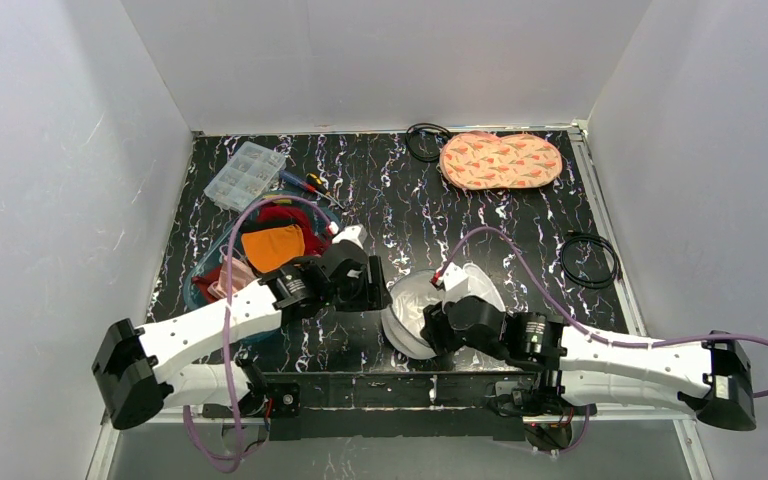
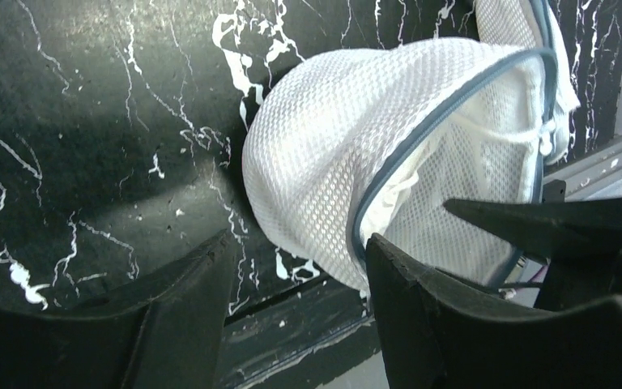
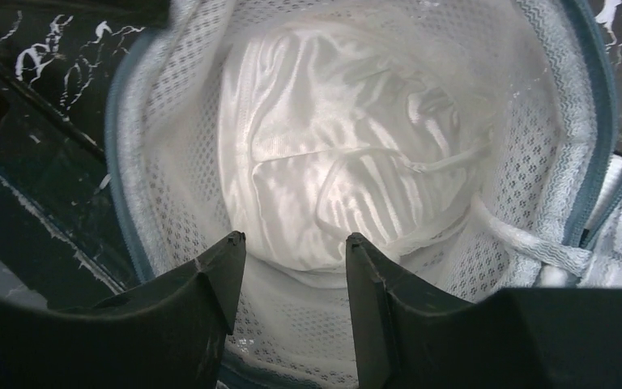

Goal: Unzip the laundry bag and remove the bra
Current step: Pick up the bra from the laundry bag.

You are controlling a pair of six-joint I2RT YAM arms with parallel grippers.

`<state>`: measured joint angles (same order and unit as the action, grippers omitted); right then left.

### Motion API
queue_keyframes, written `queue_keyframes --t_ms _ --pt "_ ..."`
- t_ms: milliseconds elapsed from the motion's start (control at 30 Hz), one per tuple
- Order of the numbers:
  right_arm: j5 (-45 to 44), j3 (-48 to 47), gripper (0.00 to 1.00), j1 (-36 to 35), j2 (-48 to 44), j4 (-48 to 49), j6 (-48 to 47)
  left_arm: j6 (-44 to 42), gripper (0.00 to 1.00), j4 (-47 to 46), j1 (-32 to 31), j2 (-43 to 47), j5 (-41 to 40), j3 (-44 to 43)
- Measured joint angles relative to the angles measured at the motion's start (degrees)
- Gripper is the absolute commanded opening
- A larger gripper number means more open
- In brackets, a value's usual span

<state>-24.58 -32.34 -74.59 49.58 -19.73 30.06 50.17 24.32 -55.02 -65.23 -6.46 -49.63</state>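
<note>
The white mesh laundry bag (image 1: 412,312) stands upright near the table's front edge, its blue-grey zipper trim (image 2: 421,138) parted and its round flap (image 1: 482,287) folded back. Looking into its mouth in the right wrist view, I see the bra (image 3: 348,154), glossy white fabric bunched at the bottom. My right gripper (image 3: 293,237) is open inside the mouth, its fingertips just short of the bra's lower edge, with mesh showing between them. My left gripper (image 2: 300,239) is open beside the bag's left side with nothing in it. Its right finger (image 2: 421,308) is next to the trim.
A blue basin (image 1: 203,275) of red and orange clothes sits behind the left arm. A clear compartment box (image 1: 245,175) and screwdrivers (image 1: 307,182) lie at the back left. A patterned pad (image 1: 500,160) and a black cable (image 1: 425,141) lie at the back, another cable (image 1: 590,260) to the right.
</note>
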Motion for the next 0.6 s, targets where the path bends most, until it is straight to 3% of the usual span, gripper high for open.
queue_keyframes --t_ms 233,400,600 --pt "4.04 2.56 0.58 -0.02 -2.34 1.92 1.14 -0.02 0.6 -3.74 -1.97 -4.7 -0.42 -0.02" --pt "5.64 2.69 0.59 -0.07 -0.61 2.69 1.25 0.55 0.63 -6.01 -3.19 -0.74 -0.76 1.6" --pt "7.02 2.91 0.59 -0.28 1.86 5.03 1.14 0.11 0.55 -7.78 -3.32 2.84 -0.61 1.95"
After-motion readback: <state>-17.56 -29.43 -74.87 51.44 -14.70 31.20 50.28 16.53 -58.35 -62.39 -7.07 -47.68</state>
